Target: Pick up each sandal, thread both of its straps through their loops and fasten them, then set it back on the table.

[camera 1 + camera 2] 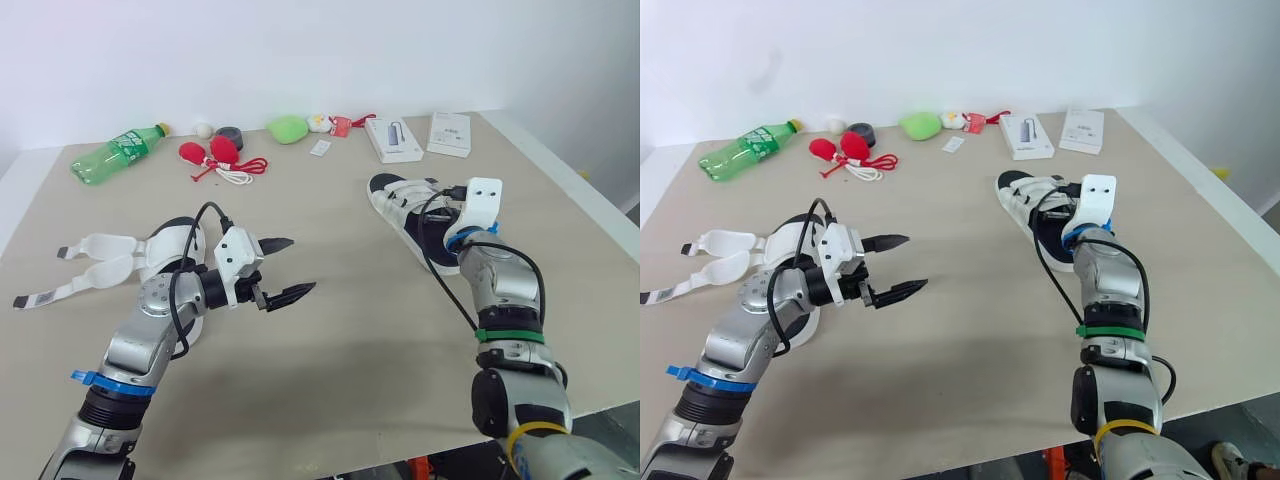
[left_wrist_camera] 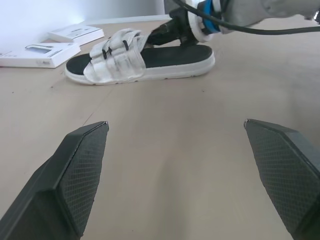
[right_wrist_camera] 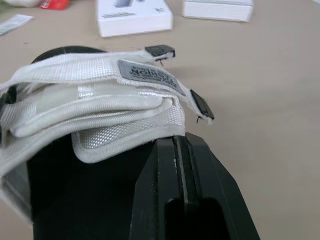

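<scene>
One white sandal with a black footbed (image 1: 405,208) lies at the table's right middle, its straps folded across the front. My right gripper (image 3: 181,165) is shut, its tips resting on the footbed against the edge of the straps (image 3: 100,95); the left wrist view shows the right gripper (image 2: 172,31) touching the sandal (image 2: 150,62). The second white sandal (image 1: 110,255) lies at the left with both straps splayed open, partly hidden by my left arm. My left gripper (image 1: 300,265) hovers open over bare table to the right of it, holding nothing.
Along the far edge are a green bottle (image 1: 118,153), red items with a cord (image 1: 218,155), a dark roll (image 1: 229,135), a green lump (image 1: 288,128) and two white boxes (image 1: 393,138) (image 1: 449,133). Bare table (image 1: 350,330) lies between the two sandals.
</scene>
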### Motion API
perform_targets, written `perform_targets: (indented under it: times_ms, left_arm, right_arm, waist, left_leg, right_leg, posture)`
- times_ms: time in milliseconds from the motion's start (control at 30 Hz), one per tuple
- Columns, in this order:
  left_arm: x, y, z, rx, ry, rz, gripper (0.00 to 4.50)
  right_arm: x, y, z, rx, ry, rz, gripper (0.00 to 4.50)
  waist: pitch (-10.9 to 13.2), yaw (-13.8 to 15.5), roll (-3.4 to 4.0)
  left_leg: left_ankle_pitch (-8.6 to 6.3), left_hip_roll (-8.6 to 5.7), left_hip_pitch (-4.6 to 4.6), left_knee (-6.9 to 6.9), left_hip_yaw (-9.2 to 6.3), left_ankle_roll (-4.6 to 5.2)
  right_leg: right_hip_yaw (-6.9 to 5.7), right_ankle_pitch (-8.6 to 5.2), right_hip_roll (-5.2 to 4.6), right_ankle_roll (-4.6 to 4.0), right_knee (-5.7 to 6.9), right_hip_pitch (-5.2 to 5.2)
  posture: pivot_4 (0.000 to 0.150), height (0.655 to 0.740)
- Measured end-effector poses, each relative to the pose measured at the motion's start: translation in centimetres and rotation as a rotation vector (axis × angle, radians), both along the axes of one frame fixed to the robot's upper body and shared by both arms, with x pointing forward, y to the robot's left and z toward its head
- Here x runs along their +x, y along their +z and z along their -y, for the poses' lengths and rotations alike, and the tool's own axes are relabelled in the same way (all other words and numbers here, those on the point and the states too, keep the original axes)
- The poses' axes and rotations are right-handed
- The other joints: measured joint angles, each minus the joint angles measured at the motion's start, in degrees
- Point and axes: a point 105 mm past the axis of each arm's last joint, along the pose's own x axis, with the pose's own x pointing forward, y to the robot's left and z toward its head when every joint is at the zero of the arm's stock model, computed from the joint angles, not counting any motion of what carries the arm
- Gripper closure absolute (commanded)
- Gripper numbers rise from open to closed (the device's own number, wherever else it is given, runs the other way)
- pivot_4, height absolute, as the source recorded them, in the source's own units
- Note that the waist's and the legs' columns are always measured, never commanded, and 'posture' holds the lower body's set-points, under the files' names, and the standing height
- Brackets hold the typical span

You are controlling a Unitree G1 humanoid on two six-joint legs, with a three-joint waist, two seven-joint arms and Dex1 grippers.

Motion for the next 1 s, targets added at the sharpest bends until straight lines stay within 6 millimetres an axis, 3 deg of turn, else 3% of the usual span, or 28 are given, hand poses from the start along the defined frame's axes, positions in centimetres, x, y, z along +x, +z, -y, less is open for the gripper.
perform_targets:
  times_ms: [167,367,500,633,733,800,1000]
  left_arm:
    - [-0.1,0.1,0.1,0.004,-0.003,0.007,0.00]
    - [-0.3,0.0,0.4,0.011,-0.017,0.010,0.00]
    - [-0.3,0.0,0.5,0.016,-0.021,0.020,0.00]
    - [-0.4,0.0,0.6,0.018,-0.023,0.022,0.00]
    - [-0.3,-0.1,0.6,0.021,-0.023,0.024,0.00]
    - [-0.4,0.0,0.6,0.021,-0.025,0.026,0.00]
    - [-0.4,0.0,0.7,0.026,-0.031,0.031,0.00]
  right_arm:
    - [-1.2,-0.2,0.3,0.025,-0.077,-0.023,4.49]
    - [-1.3,-0.3,-0.5,0.031,-0.013,-0.025,4.49]
    - [-1.6,-0.3,-1.0,0.011,0.081,-0.030,3.25]
    - [-1.9,-0.1,-2.0,-0.022,0.194,-0.050,1.26]
    - [-2.3,0.2,-2.1,-0.046,0.261,-0.059,0.06]
    - [-2.9,0.4,-2.5,-0.080,0.348,-0.066,0.01]
    - [-7.0,1.8,-5.4,-0.123,0.885,0.010,0.01]
  waist:
    - [0.0,0.1,0.00]
    - [0.0,0.0,0.00]
    - [0.0,-0.1,0.00]
    - [0.0,-0.1,0.00]
    - [0.0,-0.1,0.00]
    - [0.0,0.0,0.00]
    - [0.0,0.1,-0.01]
  left_leg:
    - [0.00,-0.02,-0.02,0.00,0.00,0.00]
    - [0.00,-0.01,0.01,0.00,0.03,0.00]
    - [0.00,0.04,0.02,0.00,0.01,0.00]
    - [0.00,0.05,0.02,0.00,0.00,0.00]
    - [0.00,0.03,0.00,0.00,0.01,0.00]
    - [-0.01,0.01,-0.02,-0.01,0.02,0.01]
    - [-0.03,0.02,0.01,-0.02,-0.03,0.05]
  right_leg:
    - [-0.03,-0.01,-0.02,0.01,-0.02,0.01]
    - [-0.01,0.00,0.01,0.02,-0.02,0.01]
    - [-0.01,0.01,0.09,0.00,-0.02,0.01]
    - [-0.02,0.01,0.10,-0.01,-0.02,0.01]
    - [-0.02,0.00,0.08,0.00,-0.04,0.01]
    - [-0.01,0.00,0.05,0.01,-0.07,0.00]
    - [-0.09,-0.02,0.10,0.03,-0.11,0.04]
  posture:
    - [0.150,0.7400]
    - [0.150,0.7400]
    - [0.150,0.7400]
    - [0.150,0.7400]
    - [0.150,0.7400]
    - [0.150,0.7400]
    - [0.150,0.7400]
